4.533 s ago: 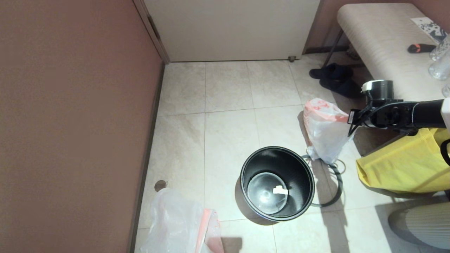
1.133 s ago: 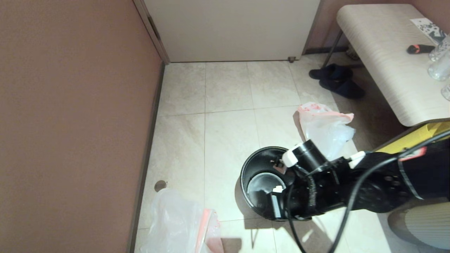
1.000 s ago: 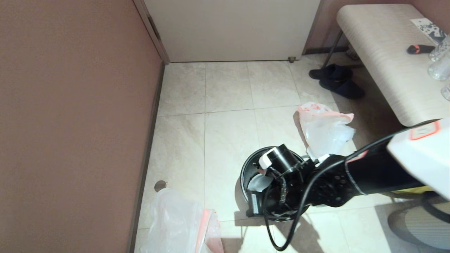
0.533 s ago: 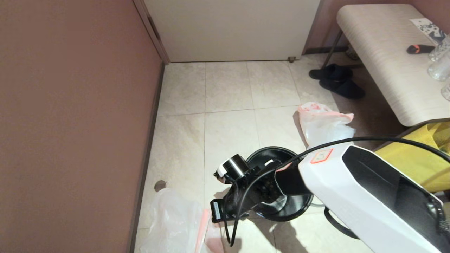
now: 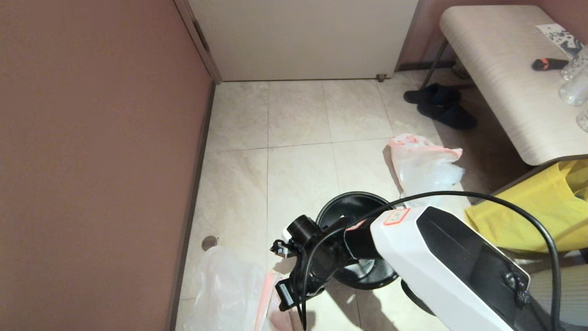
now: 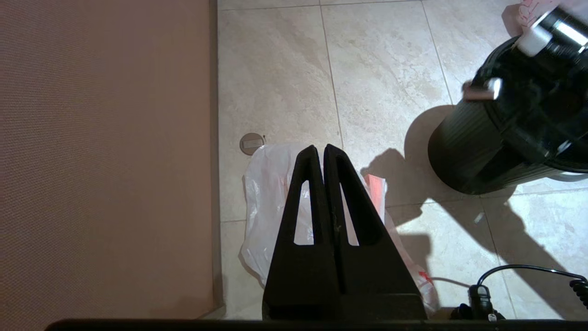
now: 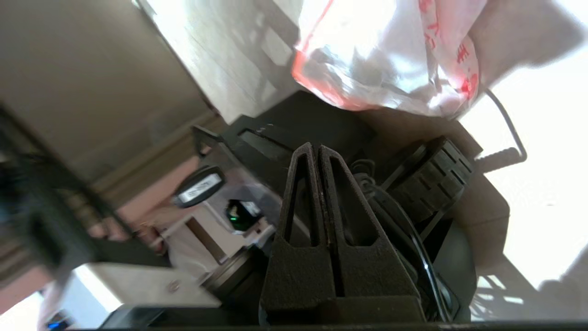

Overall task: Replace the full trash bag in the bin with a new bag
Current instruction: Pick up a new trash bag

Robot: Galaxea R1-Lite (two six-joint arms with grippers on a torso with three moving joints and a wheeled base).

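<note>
The black bin stands unlined on the tiled floor. The new bag, limp and translucent, lies near it beside the wall. The right pincer hangs closed and empty between them; the left pincer, also closed and empty, hovers above the bag. Risk: the arm's cable snagging the bin, or a pinch missing the thin film.
</note>
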